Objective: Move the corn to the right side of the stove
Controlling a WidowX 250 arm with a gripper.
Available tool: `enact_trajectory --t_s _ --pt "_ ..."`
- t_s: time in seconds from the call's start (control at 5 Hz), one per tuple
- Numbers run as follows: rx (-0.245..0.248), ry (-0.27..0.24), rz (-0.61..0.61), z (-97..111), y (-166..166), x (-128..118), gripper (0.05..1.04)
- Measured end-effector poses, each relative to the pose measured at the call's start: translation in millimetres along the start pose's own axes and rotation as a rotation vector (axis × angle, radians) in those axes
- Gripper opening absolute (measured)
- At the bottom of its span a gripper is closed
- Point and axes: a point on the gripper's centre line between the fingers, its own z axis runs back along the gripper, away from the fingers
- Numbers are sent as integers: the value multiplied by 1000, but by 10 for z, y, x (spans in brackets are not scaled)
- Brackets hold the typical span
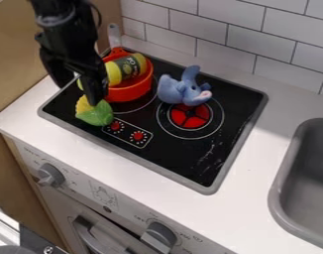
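Black stovetop point(176, 161); over its left part, black two-finger gripper point(78, 95), fingers apart; red-orange pot point(129, 92) beside it; green-husked toy corn point(94, 114) on the stovetop, right under one fingertip, contact unclear.

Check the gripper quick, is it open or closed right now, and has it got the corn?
Gripper: open, fingers apart, not closed on the corn, which lies by one fingertip.
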Motion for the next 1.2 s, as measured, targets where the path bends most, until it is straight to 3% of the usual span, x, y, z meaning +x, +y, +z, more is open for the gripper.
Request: enact_trajectory --t_s 0.4,0.6,1.2 --pt "6 -62 17 -155 11 -70 1001" --pt "8 -111 22 -188 18 -38 1001" --pt "-6 -185 25 -425 20 92 1001"
